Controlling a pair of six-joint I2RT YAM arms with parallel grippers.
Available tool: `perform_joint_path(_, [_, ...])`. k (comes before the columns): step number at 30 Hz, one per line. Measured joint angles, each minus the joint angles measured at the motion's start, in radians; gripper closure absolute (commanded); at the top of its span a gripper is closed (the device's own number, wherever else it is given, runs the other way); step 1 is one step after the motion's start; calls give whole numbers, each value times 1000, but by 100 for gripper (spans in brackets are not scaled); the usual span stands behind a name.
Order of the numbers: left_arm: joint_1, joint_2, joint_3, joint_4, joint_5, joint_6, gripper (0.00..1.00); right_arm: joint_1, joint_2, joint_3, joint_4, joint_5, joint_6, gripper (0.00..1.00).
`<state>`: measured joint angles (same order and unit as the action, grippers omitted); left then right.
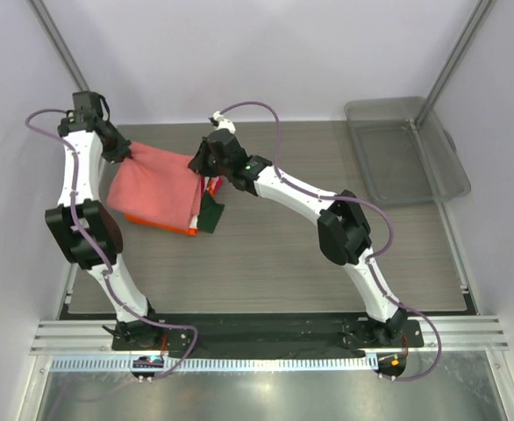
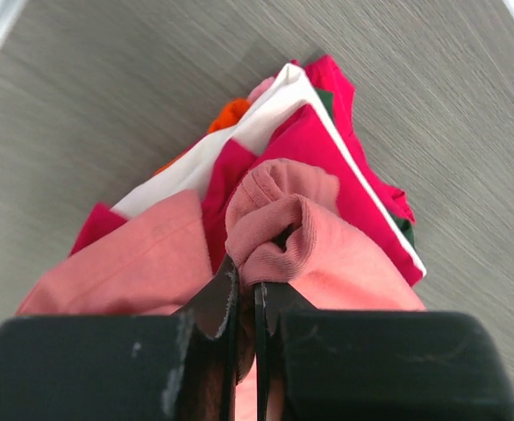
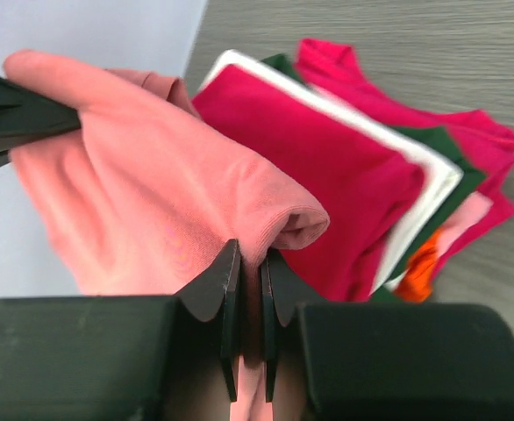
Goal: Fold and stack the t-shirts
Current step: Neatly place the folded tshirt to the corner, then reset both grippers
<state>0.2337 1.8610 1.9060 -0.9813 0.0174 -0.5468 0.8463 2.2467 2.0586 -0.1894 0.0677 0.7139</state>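
Note:
A salmon-pink t-shirt (image 1: 156, 186) hangs stretched between my two grippers over a stack of folded shirts at the table's back left. My left gripper (image 1: 127, 154) is shut on its far left edge (image 2: 274, 232). My right gripper (image 1: 200, 165) is shut on its right edge (image 3: 266, 219). Under it lie a magenta-red shirt (image 3: 327, 167), a white layer (image 3: 424, 189), a dark green shirt (image 1: 211, 213) and an orange shirt (image 1: 156, 224). In the right wrist view the left gripper's fingers (image 3: 20, 114) pinch the far corner of the pink shirt.
A clear grey plastic bin (image 1: 404, 149) stands at the back right. The grey wall rises close behind the stack. The wood-grain table (image 1: 274, 263) stretches in front and to the right of the stack.

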Motion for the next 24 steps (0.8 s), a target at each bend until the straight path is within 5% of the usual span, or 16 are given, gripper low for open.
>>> perform_joint_path(2, [-6, 56, 26, 8, 17, -5, 98, -18, 37, 2, 22, 2, 0, 82])
perform_joint_path(3, [-9, 79, 35, 15, 22, -7, 92, -23, 54, 6, 28, 5, -2, 66])
perform_joint_path(4, [-12, 102, 45, 21, 24, -9, 66, -28, 75, 14, 34, 10, -3, 57])
perform_joint_path(6, [-15, 146, 67, 42, 25, -10, 39, -35, 113, 24, 39, 26, -16, 25])
perform_joint_path(9, [-18, 222, 141, 51, 27, -24, 31, -44, 144, 24, 35, 47, -47, 13])
perform_joint_path(13, [-52, 237, 171, 41, -74, -14, 1, -50, 106, -53, 61, 95, -106, 6])
perform_joint_path(24, [-203, -210, -3, 93, -237, -10, 0, -112, -375, -575, 140, 153, -198, 6])
